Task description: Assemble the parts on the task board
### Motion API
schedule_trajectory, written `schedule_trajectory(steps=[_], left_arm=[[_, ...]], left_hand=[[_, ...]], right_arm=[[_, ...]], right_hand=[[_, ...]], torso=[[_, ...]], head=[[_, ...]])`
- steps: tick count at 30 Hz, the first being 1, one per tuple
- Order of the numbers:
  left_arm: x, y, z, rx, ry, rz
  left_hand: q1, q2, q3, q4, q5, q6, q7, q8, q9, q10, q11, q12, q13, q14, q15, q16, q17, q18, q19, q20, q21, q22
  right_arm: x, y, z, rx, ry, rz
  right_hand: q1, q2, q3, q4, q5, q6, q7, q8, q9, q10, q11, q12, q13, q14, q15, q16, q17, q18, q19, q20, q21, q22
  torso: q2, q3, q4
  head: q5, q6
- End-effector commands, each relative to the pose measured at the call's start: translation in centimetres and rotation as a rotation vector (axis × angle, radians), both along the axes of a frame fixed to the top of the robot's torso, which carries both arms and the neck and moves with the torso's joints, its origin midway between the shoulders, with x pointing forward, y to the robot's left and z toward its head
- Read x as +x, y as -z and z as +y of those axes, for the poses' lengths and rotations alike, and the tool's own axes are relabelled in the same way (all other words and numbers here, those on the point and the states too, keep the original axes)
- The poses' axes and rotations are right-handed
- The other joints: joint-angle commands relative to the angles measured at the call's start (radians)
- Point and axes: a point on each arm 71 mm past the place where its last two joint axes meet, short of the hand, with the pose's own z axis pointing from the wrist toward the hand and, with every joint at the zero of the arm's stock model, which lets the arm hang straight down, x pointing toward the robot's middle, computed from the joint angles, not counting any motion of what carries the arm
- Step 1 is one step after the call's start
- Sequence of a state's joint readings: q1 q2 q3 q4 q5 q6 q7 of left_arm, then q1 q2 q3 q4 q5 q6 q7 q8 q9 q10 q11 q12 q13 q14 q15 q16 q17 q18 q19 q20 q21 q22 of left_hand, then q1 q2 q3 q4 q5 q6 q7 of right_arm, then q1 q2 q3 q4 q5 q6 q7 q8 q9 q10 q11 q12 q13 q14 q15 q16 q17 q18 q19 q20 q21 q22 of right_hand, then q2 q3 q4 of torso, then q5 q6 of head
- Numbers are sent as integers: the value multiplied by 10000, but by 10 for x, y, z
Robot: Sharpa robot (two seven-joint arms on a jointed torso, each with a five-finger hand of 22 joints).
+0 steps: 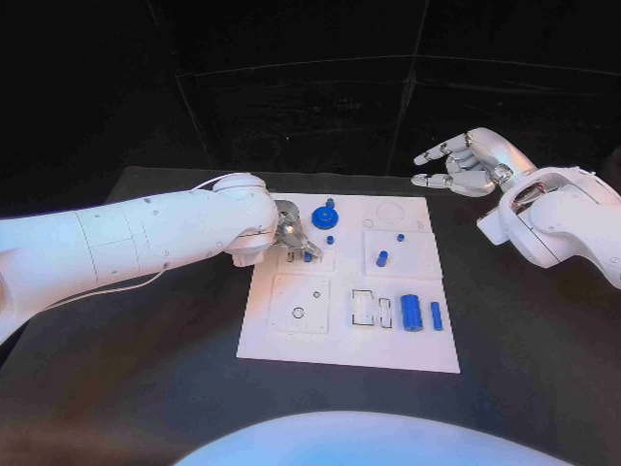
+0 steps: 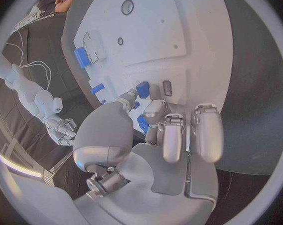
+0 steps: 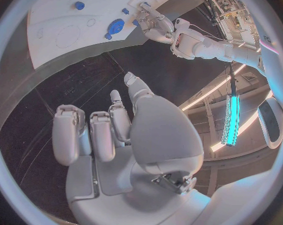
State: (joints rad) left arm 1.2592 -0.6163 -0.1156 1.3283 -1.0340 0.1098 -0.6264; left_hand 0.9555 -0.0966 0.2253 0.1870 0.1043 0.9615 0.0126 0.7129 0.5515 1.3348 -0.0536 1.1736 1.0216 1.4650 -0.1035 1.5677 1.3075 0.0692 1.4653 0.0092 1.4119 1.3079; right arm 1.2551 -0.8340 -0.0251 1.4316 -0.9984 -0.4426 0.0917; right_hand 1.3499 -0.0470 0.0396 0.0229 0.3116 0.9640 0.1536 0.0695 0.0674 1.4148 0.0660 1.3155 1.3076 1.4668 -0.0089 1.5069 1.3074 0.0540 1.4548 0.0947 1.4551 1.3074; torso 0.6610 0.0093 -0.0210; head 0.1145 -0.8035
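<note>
The white task board (image 1: 290, 335) lies mid-table. My left hand (image 1: 294, 236) is low over its far left part, and thumb and fingers are nearly closed above a small blue part (image 2: 142, 123) on the board; another blue piece (image 2: 143, 89) stands just beyond the fingertips. A blue gear (image 1: 325, 215) sits beside that hand on the far side. Two blue pegs (image 1: 382, 258) stand near the board's middle. A blue cylinder (image 1: 411, 312) and a blue bar (image 1: 437, 316) lie at the near right. My right hand (image 1: 460, 165) hangs open, raised off the board's far right corner.
Black table (image 1: 143, 388) surrounds the board, with wide room at the near left and the right. Empty rectangular recesses (image 1: 363, 307) and a round hole (image 1: 298, 313) mark the board's near half. In the right wrist view the gear (image 3: 114, 26) and my left hand (image 3: 155, 25) show beyond the open fingers.
</note>
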Motion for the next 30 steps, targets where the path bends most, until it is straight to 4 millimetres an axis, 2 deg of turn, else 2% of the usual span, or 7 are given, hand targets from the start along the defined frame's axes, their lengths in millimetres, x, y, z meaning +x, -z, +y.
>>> schedule_trajectory(steps=[1, 5, 7, 13, 17, 24, 30], left_arm=[[-1, -1, -2, -87, 62, -22], [-2, -3, -1, -203, 31, -132], [-2, -5, 2, -259, -12, -212], [2, -20, 11, -410, -205, -513], [11, -39, 19, -537, -394, -717], [32, -68, 32, -371, -405, -789], [51, -72, 35, -189, -518, -686]], left_hand=[[16, 78, -90, 15, -60, 75, -8, 29, -18, 64, -6, 65, 14, 1058, -67, 31, 2633, -188, 275, -90, 36, 201], [52, 88, -261, 59, -82, 68, -7, 43, -51, 59, -5, 52, 1, 1058, -69, 31, 2633, -181, 264, -91, 12, 170], [81, 97, -531, 152, -399, 59, -5, 70, -98, 50, -5, 38, -14, 1058, -70, 31, 2633, -177, 258, -88, -6, 155], [-105, -200, -1321, 490, -577, -35, 6, 79, -177, -69, -5, -119, -206, 1058, -81, 31, 2633, -137, 196, -112, -142, -26], [38, -299, -1817, 703, -582, -339, 96, -24, -242, -562, 64, -740, -973, 1058, -44, 31, 2633, -47, 27, -109, -478, -490], [798, -39, -2304, 838, -573, -860, 334, -357, -495, -1041, 275, -1280, -1662, 1058, 123, 31, 2633, 45, -156, 31, -891, -1001], [1032, 160, -2405, 878, -570, -867, 375, -425, -597, -1053, 311, -1278, -1685, 1058, 163, 31, 2633, 49, -149, 76, -912, -1005]], right_arm=[[0, -2, 1, 49, -11, -100], [1, -2, 1, 38, 4, -80], [2, -1, 0, 38, 19, -66], [3, -1, 0, 33, 45, -39], [4, 0, 0, 26, 66, -29], [6, 0, 0, 12, 90, -19], [6, 1, 2, 12, 59, -3]], right_hand=[[-86, 10, -40, 22, 70, 50, 11, 10, 2, -51, -3, -39, 529, 710, -16, -65, 1161, 5, -74, 10, -46, 23], [-107, 11, -55, 37, 76, 48, 11, 8, 1, -58, -2, -48, 522, 707, -16, -73, 1147, 5, -74, 10, -46, 24], [-125, 9, -69, 48, 80, 46, 10, 7, 0, -60, -2, -51, 518, 706, -16, -75, 1144, 6, -77, 10, -50, 17], [-140, 6, -81, 57, 82, 43, 10, 5, 0, -60, -2, -51, 519, 706, -16, -77, 1142, 8, -81, 10, -55, 9], [-149, 4, -90, 63, 84, 42, 10, 4, -1, -61, -2, -51, 518, 705, -16, -79, 1140, 8, -82, 10, -56, 7], [-149, 4, -90, 63, 84, 42, 10, 4, -1, -61, -2, -51, 518, 705, -16, -79, 1140, 8, -82, 10, -56, 7], [-164, 4, -103, 74, 93, 38, 10, 2, -1, -60, -2, -50, 519, 705, -16, -80, 1140, 8, -81, 10, -56, 8]], torso=[[-3, -2, 2], [-2, -12, -2], [1, -16, 9], [1, -2, 2], [7, -10, -4], [13, 2, -2], [23, -6, -14]], head=[[-10, 22], [-3, 37], [-16, 54], [0, 47], [-4, 42], [-9, 93], [8, 132]])
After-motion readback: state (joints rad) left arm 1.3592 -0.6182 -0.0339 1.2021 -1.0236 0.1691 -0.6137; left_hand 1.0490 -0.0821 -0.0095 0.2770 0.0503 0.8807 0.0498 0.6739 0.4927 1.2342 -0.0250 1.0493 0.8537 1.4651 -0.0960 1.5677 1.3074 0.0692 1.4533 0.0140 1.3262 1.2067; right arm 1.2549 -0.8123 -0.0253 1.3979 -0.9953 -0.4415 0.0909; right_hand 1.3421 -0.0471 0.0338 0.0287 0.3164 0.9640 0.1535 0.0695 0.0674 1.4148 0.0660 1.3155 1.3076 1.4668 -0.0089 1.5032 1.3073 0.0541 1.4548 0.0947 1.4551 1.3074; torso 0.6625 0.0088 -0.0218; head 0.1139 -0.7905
